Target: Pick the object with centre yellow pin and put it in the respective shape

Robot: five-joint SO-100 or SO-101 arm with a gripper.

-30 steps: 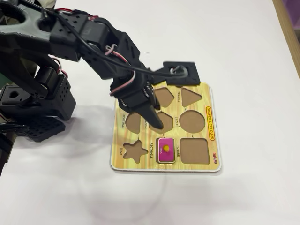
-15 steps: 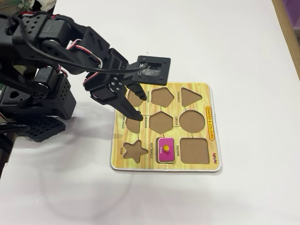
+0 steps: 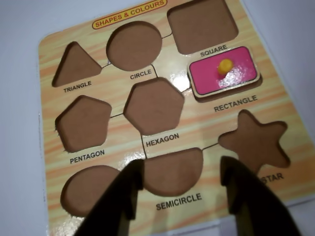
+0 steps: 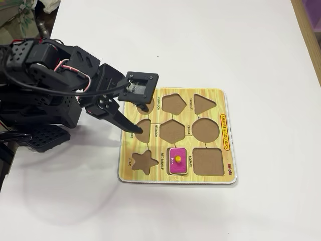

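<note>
The object with centre yellow pin (image 3: 224, 73) is a magenta rounded rectangle and lies in the cutout labelled RECTANGLE on the yellow puzzle board (image 3: 206, 129). It fills that respective shape, with only a dark rim showing beside it. In the fixed view the piece (image 4: 178, 160) sits in the board's (image 4: 150, 174) bottom row, left of the bare square cutout. My gripper (image 3: 181, 169) is open and holds nothing, its black fingers framing the semicircle cutout. In the fixed view the gripper (image 4: 140, 120) hovers over the board's left edge, well clear of the piece.
Several brown cutouts stand bare, among them the square (image 3: 202, 24), the circle (image 3: 134, 45), the hexagon (image 3: 153, 105) and the star (image 3: 253, 140). The arm's black base (image 4: 35, 110) fills the left of the white table. A wooden edge (image 4: 307, 30) runs at the upper right.
The arm has drawn back to the left, and the gripper has gone from the board's middle to its left edge. The pink piece has stayed in the rectangle cutout.
</note>
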